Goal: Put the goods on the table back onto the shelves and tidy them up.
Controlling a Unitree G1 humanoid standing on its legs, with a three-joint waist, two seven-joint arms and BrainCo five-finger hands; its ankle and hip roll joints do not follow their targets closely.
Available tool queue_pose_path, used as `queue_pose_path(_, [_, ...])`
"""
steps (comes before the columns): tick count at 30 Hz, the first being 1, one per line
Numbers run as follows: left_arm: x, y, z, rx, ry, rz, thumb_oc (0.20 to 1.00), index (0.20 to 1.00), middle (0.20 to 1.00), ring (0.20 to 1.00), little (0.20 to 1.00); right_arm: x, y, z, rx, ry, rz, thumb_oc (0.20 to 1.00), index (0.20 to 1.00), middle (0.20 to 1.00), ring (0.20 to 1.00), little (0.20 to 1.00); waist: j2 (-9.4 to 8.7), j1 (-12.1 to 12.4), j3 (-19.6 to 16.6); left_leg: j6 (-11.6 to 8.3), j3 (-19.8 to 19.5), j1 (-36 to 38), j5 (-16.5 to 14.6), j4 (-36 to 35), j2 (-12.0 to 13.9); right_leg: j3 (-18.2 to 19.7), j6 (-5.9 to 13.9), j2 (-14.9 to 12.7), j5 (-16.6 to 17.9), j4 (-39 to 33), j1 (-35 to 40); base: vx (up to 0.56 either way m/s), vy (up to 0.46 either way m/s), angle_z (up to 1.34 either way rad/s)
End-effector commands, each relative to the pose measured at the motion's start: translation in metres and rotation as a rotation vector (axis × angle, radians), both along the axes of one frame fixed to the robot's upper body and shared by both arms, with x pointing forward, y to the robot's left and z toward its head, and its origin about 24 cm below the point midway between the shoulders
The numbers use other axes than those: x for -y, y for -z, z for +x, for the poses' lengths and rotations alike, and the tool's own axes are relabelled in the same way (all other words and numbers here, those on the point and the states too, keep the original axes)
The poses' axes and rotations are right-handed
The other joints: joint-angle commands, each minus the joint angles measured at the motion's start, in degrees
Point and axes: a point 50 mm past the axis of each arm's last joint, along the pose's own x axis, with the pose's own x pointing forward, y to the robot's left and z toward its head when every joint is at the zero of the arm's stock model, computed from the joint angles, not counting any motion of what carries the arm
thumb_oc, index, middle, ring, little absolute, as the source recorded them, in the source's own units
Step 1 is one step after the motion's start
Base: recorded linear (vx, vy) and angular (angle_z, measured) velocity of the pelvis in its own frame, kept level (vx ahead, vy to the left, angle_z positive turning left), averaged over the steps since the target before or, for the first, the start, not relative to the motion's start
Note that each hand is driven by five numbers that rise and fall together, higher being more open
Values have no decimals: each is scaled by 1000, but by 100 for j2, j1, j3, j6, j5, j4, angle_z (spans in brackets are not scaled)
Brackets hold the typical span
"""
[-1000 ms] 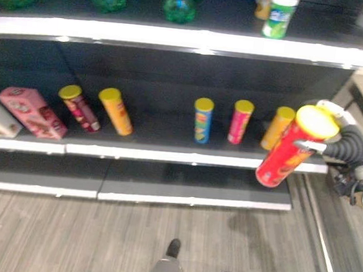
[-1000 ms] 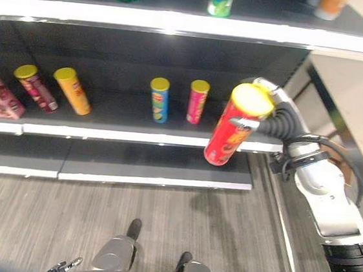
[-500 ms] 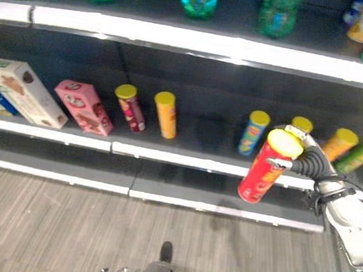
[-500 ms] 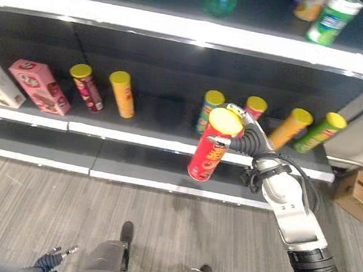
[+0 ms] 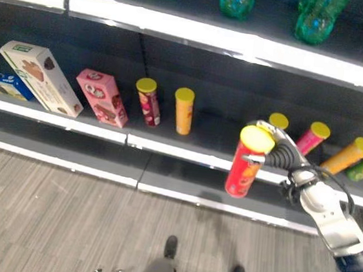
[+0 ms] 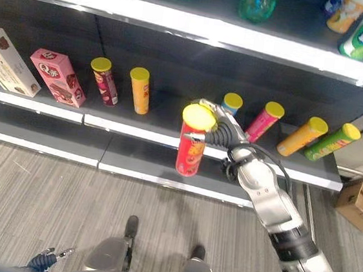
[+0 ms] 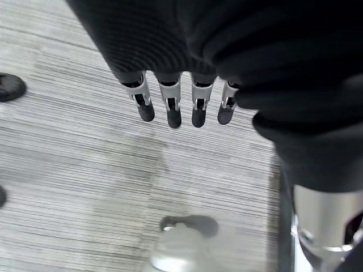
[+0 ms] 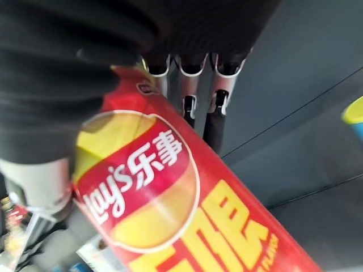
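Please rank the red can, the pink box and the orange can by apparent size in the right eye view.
1. Red can, though it is nearer the camera in the right hand.
2. Pink box.
3. Orange can.

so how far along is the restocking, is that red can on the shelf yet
Not yet. Already shelved: a row of chip cans, such as the orange can and the pink can, plus the pink box, on the middle shelf. In hand: the right hand grips the red can in front of that shelf's edge. Left: setting it among the others. The left hand hangs open over the floor.
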Motion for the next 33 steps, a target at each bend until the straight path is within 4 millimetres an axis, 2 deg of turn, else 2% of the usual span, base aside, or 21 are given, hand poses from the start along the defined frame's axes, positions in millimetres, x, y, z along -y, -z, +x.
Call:
queue_pose_path(1, [-5, -3, 0, 34, -45, 10, 1000, 1000, 1000, 1000, 1000, -12, -36, 3, 203, -20, -13, 200, 200, 200, 200, 200, -32, 114, -99, -103, -96, 257, -887, 541, -53, 72, 19, -186, -142, 369, -172, 18, -97, 45])
queue_pose_path(8, [6, 1, -1, 19, -14, 5, 1000, 1000, 1000, 1000, 1000, -11, -42, 29, 288, 136, -31, 200, 200, 200, 200, 200, 223, 370, 7, -181, -517, -42, -703, 467, -62, -268, -48, -177, -353, 501, -168, 6, -71, 24])
queue_pose_path(11, [8, 3, -2, 3, 15, 13, 1000, 1000, 1000, 1000, 1000, -7, -45, 41, 315, 218, -16, 200, 200, 200, 200, 200, 353, 506, 59, -200, -681, -122, -641, 440, -94, -443, -67, -205, -452, 615, -180, 1, -49, 42])
queue_pose_path(12, [10, 2, 2, 10, 37, 21, 1000, 1000, 1000, 1000, 1000, -1, -49, 49, 342, 285, 6, 200, 200, 200, 200, 200, 448, 605, 98, -222, -818, -185, -592, 420, -118, -610, -75, -242, -515, 710, -180, -2, -53, 47])
queue_pose_path(15, [11, 1, 4, 18, 45, 22, 1000, 1000, 1000, 1000, 1000, 3, -51, 52, 356, 320, 5, 200, 200, 200, 200, 200, 494, 629, 113, -231, -908, -228, -569, 420, -143, -687, -84, -260, -550, 761, -178, 3, -40, 49])
queue_pose_path(16, [12, -1, 14, 48, 71, 28, 1000, 1000, 1000, 1000, 1000, 15, -59, 61, 391, 405, -7, 200, 200, 200, 200, 200, 603, 738, 167, -249, -1058, -318, -532, 433, -188, -836, -91, -300, -606, 881, -207, 3, -50, 45])
queue_pose_path(21, [22, -8, 35, 129, 123, 21, 1000, 1000, 1000, 1000, 1000, 50, -81, 75, 458, 599, -27, 200, 200, 200, 200, 200, 824, 939, 331, -294, -1268, -560, -426, 437, -253, -1088, -110, -365, -697, 1052, -327, -14, -46, 42])
queue_pose_path(23, [24, -8, 37, 132, 133, 17, 1000, 1000, 1000, 1000, 1000, 56, -87, 75, 481, 627, -34, 200, 200, 200, 200, 200, 855, 972, 354, -299, -1295, -594, -403, 422, -256, -1113, -116, -366, -712, 1064, -352, 2, -24, 29])
queue_pose_path(25, [30, -7, 38, 140, 162, 11, 1000, 1000, 1000, 1000, 1000, 77, -97, 72, 535, 724, -85, 200, 200, 200, 200, 200, 937, 1042, 429, -304, -1338, -668, -383, 377, -284, -1151, -121, -384, -773, 1116, -411, 6, -25, 15])
queue_pose_path(29, [33, -8, 42, 155, 172, 9, 1000, 1000, 1000, 1000, 1000, 90, -103, 70, 563, 776, -107, 200, 200, 200, 200, 200, 1006, 1063, 465, -304, -1370, -722, -365, 371, -294, -1152, -115, -407, -781, 1166, -478, -4, -2, 4])
queue_pose_path(33, [37, -11, 49, 183, 193, 4, 1000, 1000, 1000, 1000, 1000, 113, -111, 60, 616, 871, -120, 200, 200, 200, 200, 200, 1086, 1060, 515, -310, -1384, -832, -331, 357, -329, -1169, -113, -423, -804, 1176, -555, 0, 0, 0])
